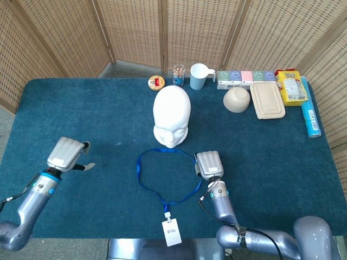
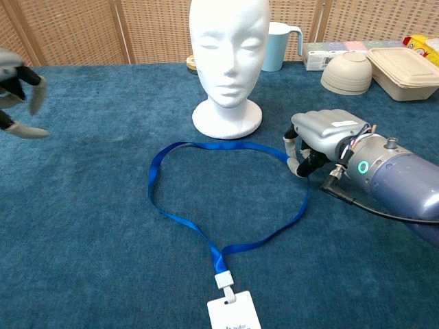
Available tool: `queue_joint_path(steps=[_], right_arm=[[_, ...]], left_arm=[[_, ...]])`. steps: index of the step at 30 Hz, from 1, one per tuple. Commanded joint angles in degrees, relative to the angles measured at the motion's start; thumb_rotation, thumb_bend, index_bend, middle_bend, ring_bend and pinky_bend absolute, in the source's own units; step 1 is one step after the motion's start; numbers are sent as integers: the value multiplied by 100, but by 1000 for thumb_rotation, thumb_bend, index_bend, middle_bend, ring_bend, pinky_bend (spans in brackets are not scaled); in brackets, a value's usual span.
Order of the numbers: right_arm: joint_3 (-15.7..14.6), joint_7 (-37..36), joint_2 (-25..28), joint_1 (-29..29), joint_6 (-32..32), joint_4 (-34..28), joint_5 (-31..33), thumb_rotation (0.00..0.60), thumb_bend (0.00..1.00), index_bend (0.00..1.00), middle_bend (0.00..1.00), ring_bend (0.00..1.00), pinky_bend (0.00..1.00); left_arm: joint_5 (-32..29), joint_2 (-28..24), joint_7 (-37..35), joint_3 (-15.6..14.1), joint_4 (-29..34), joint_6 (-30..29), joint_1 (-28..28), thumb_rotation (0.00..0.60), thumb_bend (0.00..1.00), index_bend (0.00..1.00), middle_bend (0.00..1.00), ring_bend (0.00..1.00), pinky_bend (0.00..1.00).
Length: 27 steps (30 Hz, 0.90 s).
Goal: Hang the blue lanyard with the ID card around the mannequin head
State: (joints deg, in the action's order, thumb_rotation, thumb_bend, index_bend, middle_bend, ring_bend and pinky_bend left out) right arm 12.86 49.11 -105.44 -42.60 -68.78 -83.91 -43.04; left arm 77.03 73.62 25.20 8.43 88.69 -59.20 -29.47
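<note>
The white mannequin head [image 1: 172,116] stands upright mid-table, also seen in the chest view [image 2: 230,62]. In front of it the blue lanyard [image 1: 142,176] lies flat as an open loop [image 2: 152,186], its white ID card [image 1: 172,233] nearest me [image 2: 233,312]. My right hand [image 1: 209,163] rests on the cloth at the loop's right bend [image 2: 322,133]; its curled fingers [image 2: 293,147] and thumb close over the strap there. My left hand [image 1: 68,154] hovers over the table's left side, fingers apart and holding nothing, and is cut by the chest view's left edge [image 2: 17,89].
Along the back edge stand a small tin [image 1: 156,82], a jar [image 1: 178,75], a pale blue mug [image 1: 199,76], a row of small cartons [image 1: 246,77], a bowl [image 1: 237,99], a lidded box [image 1: 267,100], a yellow packet [image 1: 291,86] and a blue tube [image 1: 310,116]. Woven screens surround the table.
</note>
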Motion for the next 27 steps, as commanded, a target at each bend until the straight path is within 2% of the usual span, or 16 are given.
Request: queue_joint_path(steps=[1, 7, 10, 27], right_arm=[[-12, -31, 5, 8, 18, 10, -12, 519, 571, 618, 880, 940, 859], [-76, -146, 25, 44, 112, 50, -49, 521, 572, 618, 880, 941, 859], [-110, -207, 31, 60, 150, 71, -89, 521, 571, 619, 881, 941, 860], [-164, -349, 126, 116, 240, 45, -158, 522, 572, 620, 881, 944, 866]], left_arm=[[-459, 384, 614, 123, 51, 282, -322, 384, 161, 564, 952, 1000, 895], [-1257, 1036, 1437, 209, 32, 377, -649, 383, 161, 564, 1000, 1000, 949], [-1592, 1356, 1885, 210, 6, 222, -773, 385, 161, 564, 1000, 1000, 973], [-2698, 2202, 2658, 246, -197, -189, -1243, 377, 160, 564, 1000, 1000, 1000]])
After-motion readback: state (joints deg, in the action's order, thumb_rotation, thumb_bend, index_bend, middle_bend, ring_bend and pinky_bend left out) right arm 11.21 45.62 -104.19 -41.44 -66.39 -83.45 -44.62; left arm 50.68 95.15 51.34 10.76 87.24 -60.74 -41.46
